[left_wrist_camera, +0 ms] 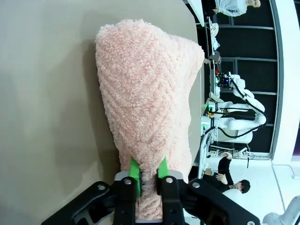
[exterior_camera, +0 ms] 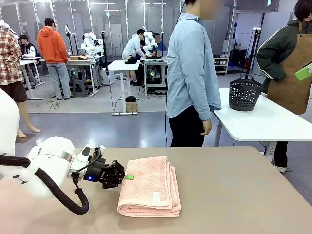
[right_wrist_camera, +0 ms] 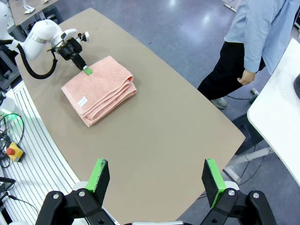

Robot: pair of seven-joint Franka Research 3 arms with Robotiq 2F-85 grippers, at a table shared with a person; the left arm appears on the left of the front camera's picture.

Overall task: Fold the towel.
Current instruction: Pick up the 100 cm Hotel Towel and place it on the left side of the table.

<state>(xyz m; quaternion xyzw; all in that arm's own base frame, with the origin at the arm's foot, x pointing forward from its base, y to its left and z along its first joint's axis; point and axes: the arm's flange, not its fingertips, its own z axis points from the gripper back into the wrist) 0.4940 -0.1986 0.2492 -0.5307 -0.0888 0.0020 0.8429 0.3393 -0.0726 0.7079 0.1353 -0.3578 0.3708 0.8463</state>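
Towel [exterior_camera: 150, 186], salmon-pink terry cloth with a herringbone weave, lies on the tan table [exterior_camera: 234, 190] already doubled into a thick stack of several layers, small white tag [exterior_camera: 155, 196] on top. It sits on my left half of the table, long axis running from my side toward the person in the light-blue shirt [exterior_camera: 192, 63] at the far edge.

Left gripper [exterior_camera: 127, 177] is at the towel's left edge, about midway along its length. In the left wrist view the green pads [left_wrist_camera: 135, 172] are pinched on a ridge of pile at that edge; I read it as clenched on the towel.

Right gripper [right_wrist_camera: 155, 174] hangs high over the near right corner of the table, fingers spread wide, grasping nothing, well apart from the towel.

Judgement: any further fold would carry the left edge across the short axis toward the right; left arm is plainly the nearer one.
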